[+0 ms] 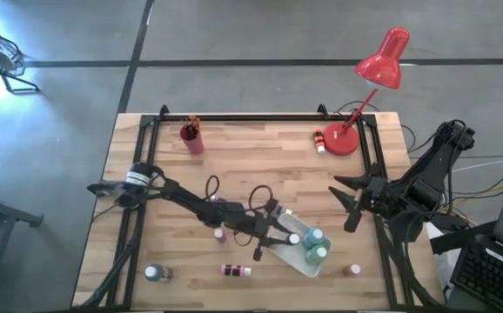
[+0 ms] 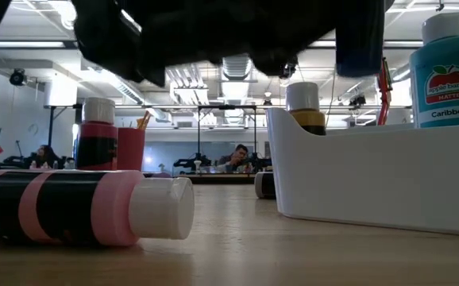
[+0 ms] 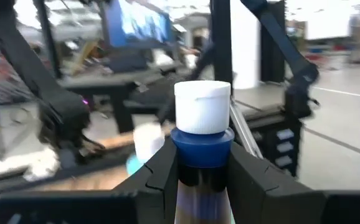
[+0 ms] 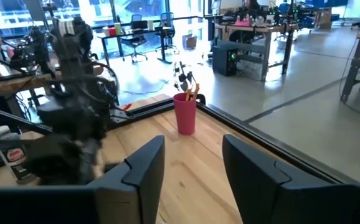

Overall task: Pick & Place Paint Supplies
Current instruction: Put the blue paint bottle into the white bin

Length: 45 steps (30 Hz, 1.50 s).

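Observation:
My left gripper (image 1: pixel 279 233) reaches across the table's middle to the left end of a white tray (image 1: pixel 299 259) and is shut on a blue bottle with a white cap (image 3: pixel 202 109). Teal bottles (image 1: pixel 314 245) stand in the tray. More bottles are scattered near the front edge: a pink-and-black one lying on its side (image 1: pixel 234 270), one at the front left (image 1: pixel 152 273) and a brown one (image 1: pixel 352 270). A red cup (image 1: pixel 191 139) holding brushes stands at the back. My right gripper (image 4: pixel 195 168) hovers open at the table's right side (image 1: pixel 349 205), holding nothing. My left gripper pinches the blue bottle between its two fingers (image 3: pixel 161 174), at the shoulder just below the blue neck (image 3: pixel 202 149). The fingers come level from the table's left. The bottle stands upright in the hold, cap up; whether its base rests on anything is hidden.
A red desk lamp (image 1: pixel 356 130) stands at the back right with a small red bottle (image 1: pixel 319 139) beside its base. A black frame runs along the table's back and sides. Bare wood lies between the cup and the lamp.

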Motion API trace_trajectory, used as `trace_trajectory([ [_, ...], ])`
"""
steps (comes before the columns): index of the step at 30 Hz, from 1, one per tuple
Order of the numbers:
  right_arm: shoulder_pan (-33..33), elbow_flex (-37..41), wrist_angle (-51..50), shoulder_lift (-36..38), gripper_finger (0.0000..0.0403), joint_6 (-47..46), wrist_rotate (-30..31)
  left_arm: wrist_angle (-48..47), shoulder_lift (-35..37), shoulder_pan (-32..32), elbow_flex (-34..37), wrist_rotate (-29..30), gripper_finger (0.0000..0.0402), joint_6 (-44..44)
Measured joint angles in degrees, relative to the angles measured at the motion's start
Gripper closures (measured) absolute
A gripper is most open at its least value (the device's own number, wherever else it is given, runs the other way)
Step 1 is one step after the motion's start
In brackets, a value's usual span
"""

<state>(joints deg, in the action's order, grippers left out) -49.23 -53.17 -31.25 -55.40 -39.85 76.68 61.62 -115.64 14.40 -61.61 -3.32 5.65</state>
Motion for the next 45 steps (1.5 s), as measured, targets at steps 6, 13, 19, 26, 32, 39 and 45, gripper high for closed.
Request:
trace_trajectory([
  [6,0.00,0.00,0.07,-0.21,0.0254,0.10,-0.07,0.37,-1.22,-4.69,0.00,-11.48,0.0299,-2.29],
  [13,0.02,0.00,0.10,-0.19,0.0244,0.47,-0.06,0.34,-1.24,-8.17,0.00,-19.55,0.0302,-1.88],
  [19,0.02,0.00,0.10,-0.11,0.0226,0.65,1.19,0.75,-1.44,-10.95,0.00,-24.26,0.0303,-0.78],
  [26,0.04,-0.02,0.11,0.29,0.0214,1.54,2.51,8.37,-6.48,-13.77,0.00,-28.20,0.0303,-5.59],
  [32,0.04,-0.07,0.16,0.77,0.0219,1.85,3.10,12.75,-8.80,-14.06,0.00,-29.24,0.0303,-7.84],
  [39,0.04,-0.07,0.16,1.49,0.0237,2.64,4.33,14.95,-11.89,-14.02,0.00,-29.32,0.0303,-9.32],
  [45,0.04,-0.07,0.16,1.80,0.0243,2.64,4.36,17.01,-14.32,-14.04,-0.39,-29.26,0.0303,-10.29],
])
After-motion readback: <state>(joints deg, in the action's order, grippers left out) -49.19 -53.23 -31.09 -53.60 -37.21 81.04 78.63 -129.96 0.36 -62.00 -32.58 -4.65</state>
